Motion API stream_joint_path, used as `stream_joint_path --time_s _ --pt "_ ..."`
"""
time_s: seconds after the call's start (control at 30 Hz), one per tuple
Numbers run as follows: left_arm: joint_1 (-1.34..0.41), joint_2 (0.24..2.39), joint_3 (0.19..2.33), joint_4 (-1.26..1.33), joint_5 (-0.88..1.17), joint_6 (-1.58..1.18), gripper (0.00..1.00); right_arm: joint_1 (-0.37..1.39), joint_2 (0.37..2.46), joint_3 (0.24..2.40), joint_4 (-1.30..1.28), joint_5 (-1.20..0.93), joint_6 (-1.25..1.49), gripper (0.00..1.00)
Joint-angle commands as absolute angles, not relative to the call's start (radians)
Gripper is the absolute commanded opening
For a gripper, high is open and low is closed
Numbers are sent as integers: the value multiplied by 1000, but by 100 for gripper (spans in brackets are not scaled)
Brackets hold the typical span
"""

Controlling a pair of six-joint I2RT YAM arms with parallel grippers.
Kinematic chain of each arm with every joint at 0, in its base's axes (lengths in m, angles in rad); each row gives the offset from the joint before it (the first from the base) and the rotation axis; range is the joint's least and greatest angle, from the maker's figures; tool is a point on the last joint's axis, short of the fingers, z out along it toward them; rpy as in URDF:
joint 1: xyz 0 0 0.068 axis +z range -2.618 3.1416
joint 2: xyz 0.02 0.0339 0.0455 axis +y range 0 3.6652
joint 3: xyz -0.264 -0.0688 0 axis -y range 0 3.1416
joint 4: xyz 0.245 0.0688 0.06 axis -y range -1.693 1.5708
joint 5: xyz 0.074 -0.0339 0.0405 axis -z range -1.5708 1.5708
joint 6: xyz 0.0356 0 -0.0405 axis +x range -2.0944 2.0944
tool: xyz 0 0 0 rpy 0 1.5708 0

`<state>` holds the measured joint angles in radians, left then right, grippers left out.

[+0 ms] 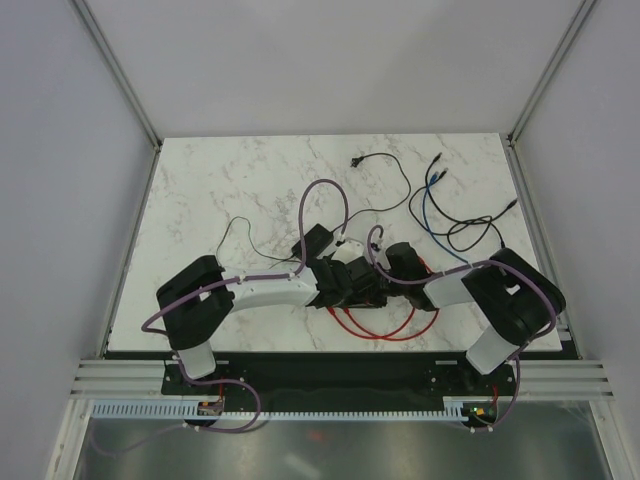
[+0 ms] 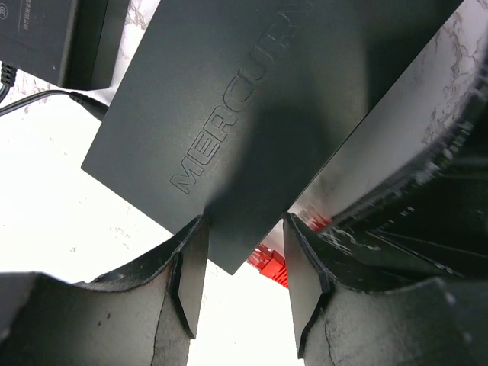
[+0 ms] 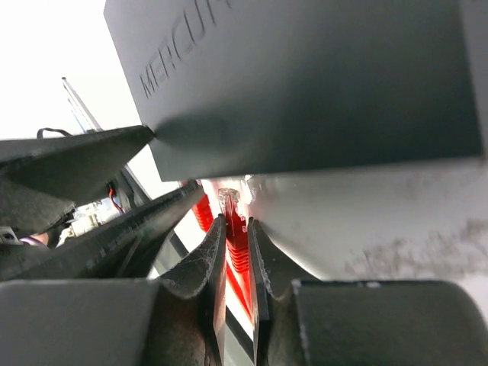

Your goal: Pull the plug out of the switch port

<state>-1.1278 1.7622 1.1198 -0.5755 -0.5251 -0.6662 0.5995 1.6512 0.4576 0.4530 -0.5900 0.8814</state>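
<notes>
The switch (image 2: 252,99) is a flat matte-black box with raised lettering. In the left wrist view one corner of it sits between the fingers of my left gripper (image 2: 245,221), which is part open. The switch also fills the top of the right wrist view (image 3: 305,76). My right gripper (image 3: 235,221) is shut on the red plug (image 3: 231,206), whose clear tip shows just under the switch's edge. I cannot tell whether the tip is inside a port. In the top view both grippers, left (image 1: 350,287) and right (image 1: 380,275), meet at the table's middle front and hide the switch.
The red cable (image 1: 385,328) loops toward the near edge. A smaller black box (image 2: 46,34) with a thin black cord (image 2: 46,101) lies beside the switch. Loose black cables (image 1: 380,165) and a blue cable (image 1: 430,195) lie at the back right.
</notes>
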Motion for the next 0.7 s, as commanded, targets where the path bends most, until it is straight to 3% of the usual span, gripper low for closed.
stream_joint_path --time_s 0.0,0.23,0.67 --pt "-1108 1804 1127 -598 -557 -719 50 598 1612 408 406 -548 841 0" --pt "-1108 1751 1100 -548 -528 -721 50 595 1510 385 445 -555 827 0" --pt "-1108 1401 782 -327 -528 -741 52 477 1134 705 -84 -468 681 0"
